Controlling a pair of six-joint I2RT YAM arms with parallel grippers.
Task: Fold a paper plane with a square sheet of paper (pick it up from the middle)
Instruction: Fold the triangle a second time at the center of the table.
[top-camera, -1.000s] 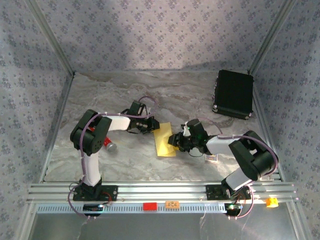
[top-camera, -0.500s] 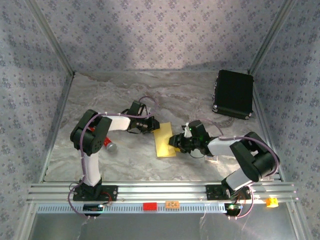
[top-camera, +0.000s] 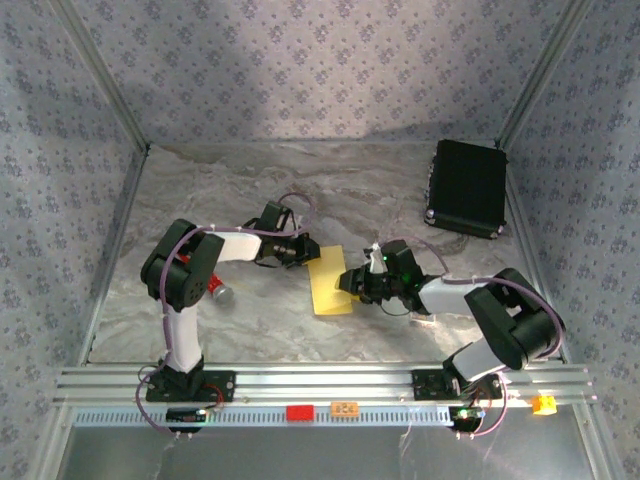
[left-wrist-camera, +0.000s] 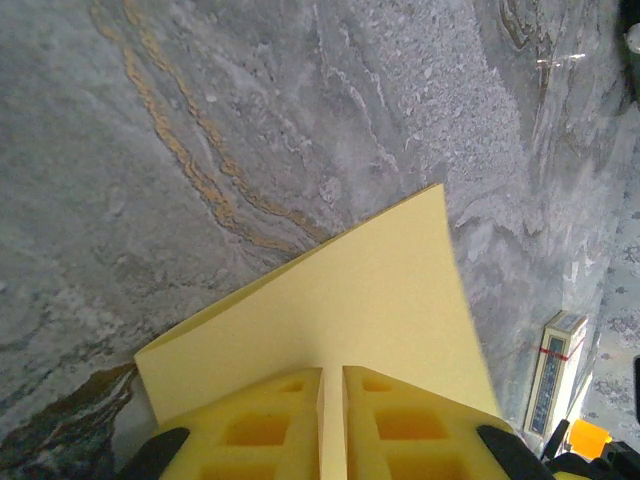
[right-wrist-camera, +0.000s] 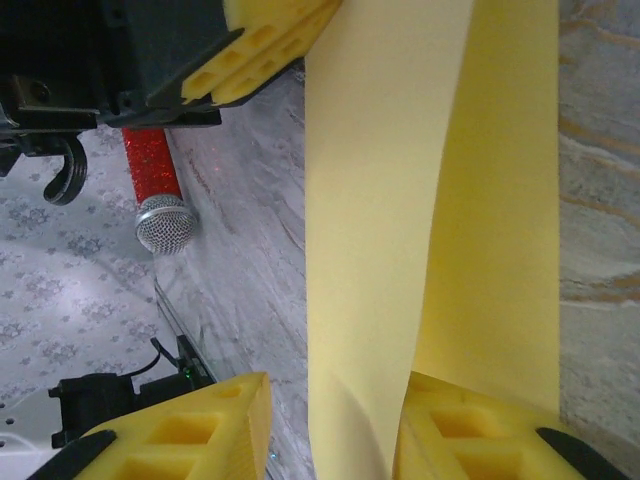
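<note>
The square sheet of paper is yellow and lies folded into an upright rectangle on the marble table between both grippers, not a pointed paper plane. My left gripper is shut on its upper left edge; in the left wrist view the sheet runs out from between the nearly touching fingers of that gripper. My right gripper is at the sheet's right edge. In the right wrist view a raised flap of the sheet stands between its jaws, against the right finger, with a gap to the left finger.
A red-handled tool with a silver mesh head lies left of the sheet, also in the right wrist view. A small printed box lies under the right arm. A black rectangular case sits at the back right.
The right arm's elbow has drifted right and its gripper has shifted slightly along the sheet's right edge. The left gripper has kept its hold in place.
</note>
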